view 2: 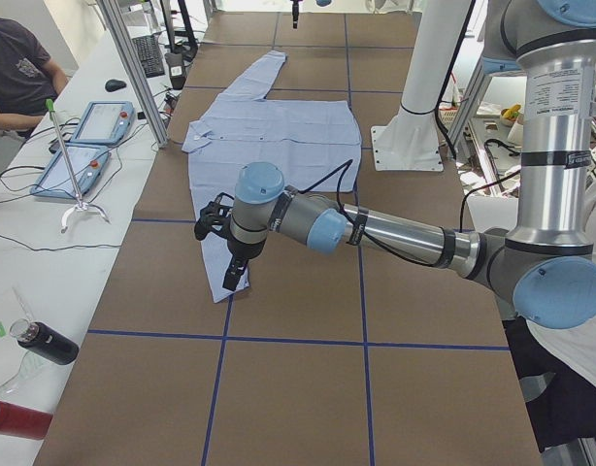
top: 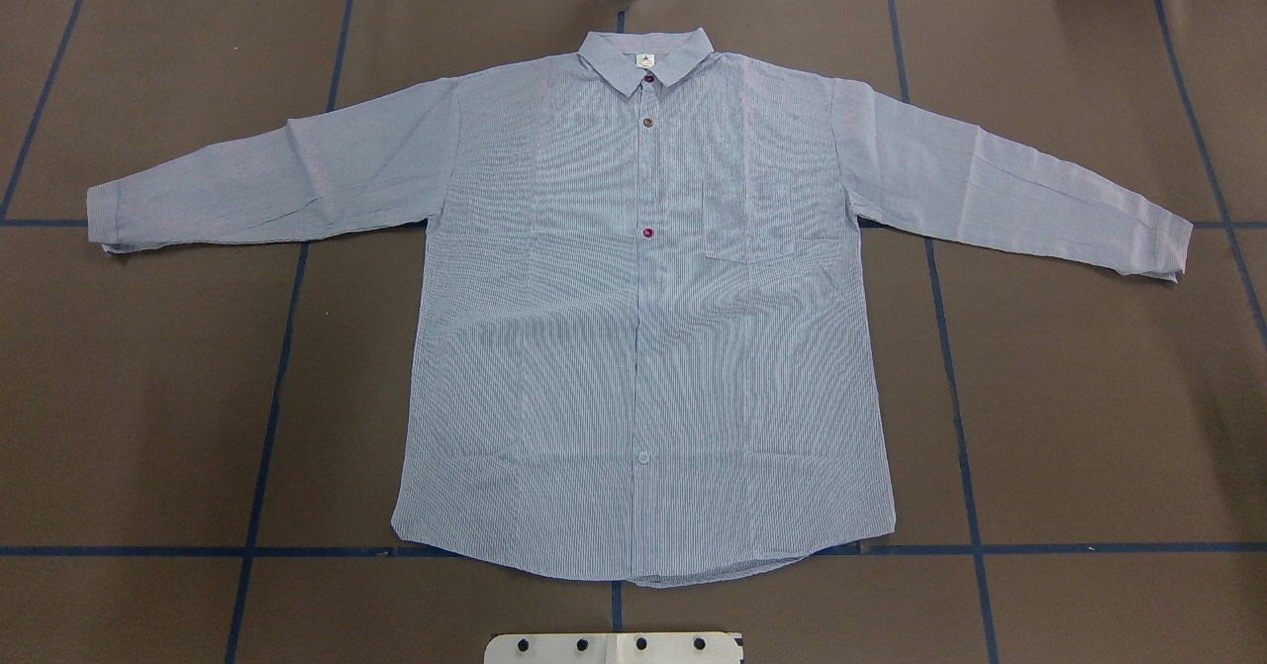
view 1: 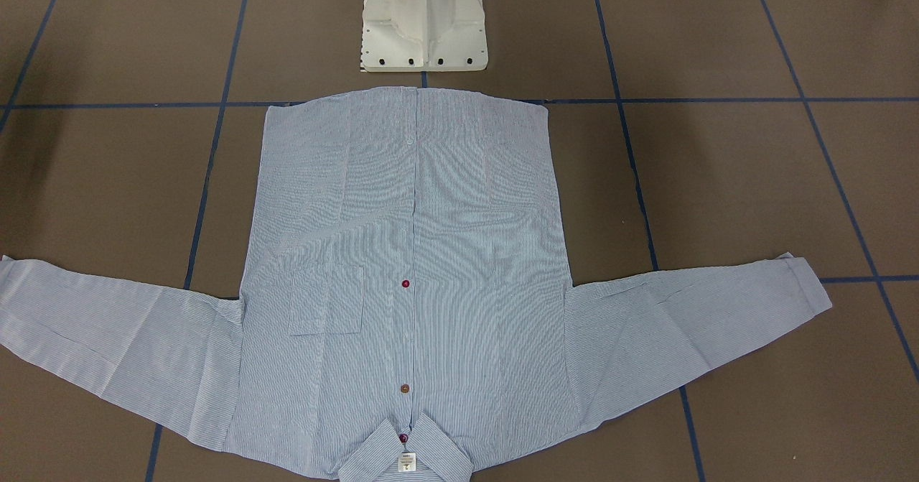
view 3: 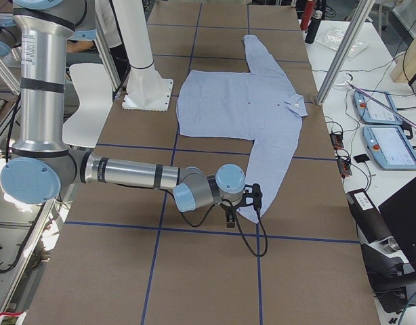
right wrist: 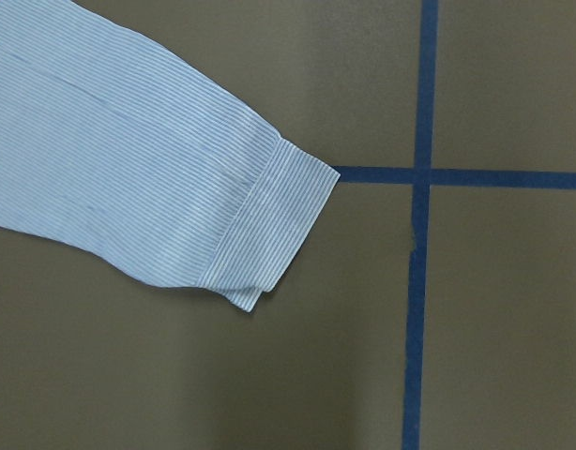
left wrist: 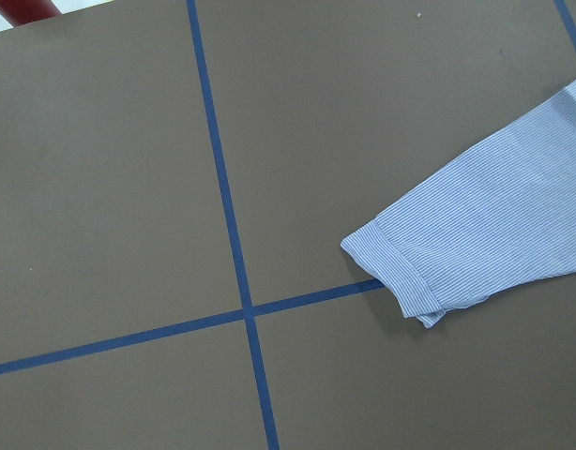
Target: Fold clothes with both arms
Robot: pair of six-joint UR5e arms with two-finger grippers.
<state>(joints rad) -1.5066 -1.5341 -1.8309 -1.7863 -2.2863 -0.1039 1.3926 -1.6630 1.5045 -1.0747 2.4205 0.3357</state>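
The clothes are one light blue-and-white striped shirt (top: 643,328) lying flat and front up on the brown table, its sleeves spread to both sides and its collar (top: 645,55) at the far edge from the robot. My left gripper (view 2: 234,277) hangs over the cuff of the near sleeve (left wrist: 401,277) in the exterior left view. My right gripper (view 3: 230,217) hangs by the other cuff (right wrist: 279,225). Neither wrist view shows any fingers, so I cannot tell whether either gripper is open or shut. Nothing is lifted.
The white pedestal base (view 1: 423,22) stands just behind the shirt's hem. Blue tape lines (top: 277,347) grid the table. A side table holds teach pendants (view 2: 84,146) and bottles (view 2: 46,342), with a seated person (view 2: 16,68) beside it. Aluminium posts (view 3: 337,51) rise at the table's far edge.
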